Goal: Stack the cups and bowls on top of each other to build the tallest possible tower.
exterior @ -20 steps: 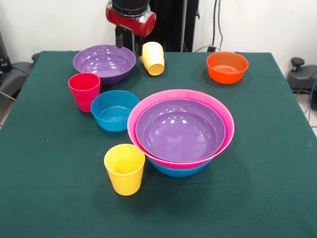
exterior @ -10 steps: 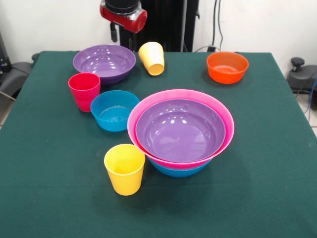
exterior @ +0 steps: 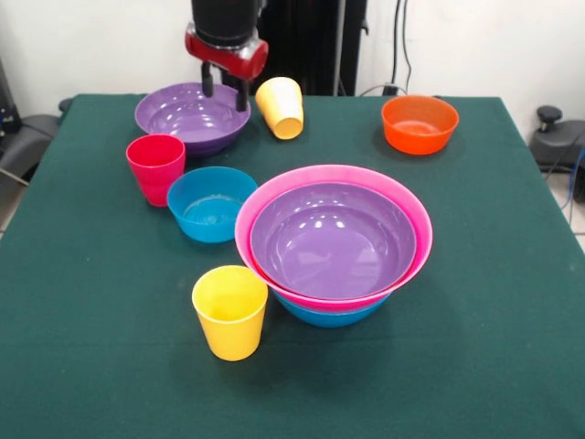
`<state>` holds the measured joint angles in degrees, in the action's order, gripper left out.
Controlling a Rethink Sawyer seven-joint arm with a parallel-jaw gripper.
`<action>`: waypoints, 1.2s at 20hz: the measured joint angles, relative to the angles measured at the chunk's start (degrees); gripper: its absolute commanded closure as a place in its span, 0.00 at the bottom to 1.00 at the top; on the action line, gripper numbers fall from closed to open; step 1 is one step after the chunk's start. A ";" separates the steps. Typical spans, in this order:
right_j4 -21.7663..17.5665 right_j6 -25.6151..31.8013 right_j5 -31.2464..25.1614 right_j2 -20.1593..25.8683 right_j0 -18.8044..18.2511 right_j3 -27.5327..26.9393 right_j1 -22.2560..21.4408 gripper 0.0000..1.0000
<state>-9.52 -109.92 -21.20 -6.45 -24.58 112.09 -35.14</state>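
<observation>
Purple, pink and blue bowls made the tower (exterior: 334, 242) at centre, partly built; cups and other bowls stood loose. The gripper (exterior: 225, 87), spread and empty, hovered over the far-left purple bowl (exterior: 187, 117).

Red-and-black gripper (exterior: 225, 91) hanging open over far rim of wide glossy purple plastic bowl (exterior: 192, 116). Pale yellow plastic cup (exterior: 281, 107) tipped on its side just beside. Near worktop (exterior: 475, 366) centre, second purple bowl (exterior: 333, 239) nested in big pink bowl (exterior: 366, 176) over blue bowl (exterior: 331, 316).
</observation>
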 measured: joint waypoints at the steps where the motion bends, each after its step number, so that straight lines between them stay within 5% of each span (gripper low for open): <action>1: 0.01 0.00 0.57 0.01 0.12 -0.05 0.68 0.00; 17: 0.05 0.00 4.01 0.07 0.77 -0.60 10.60 0.00; 18: 0.01 0.00 4.32 0.05 0.76 -0.70 11.46 1.00; 24: -0.57 0.00 4.37 -0.67 1.08 -1.06 11.03 1.00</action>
<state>-10.09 -109.92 -16.84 -7.11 -23.50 111.04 -24.11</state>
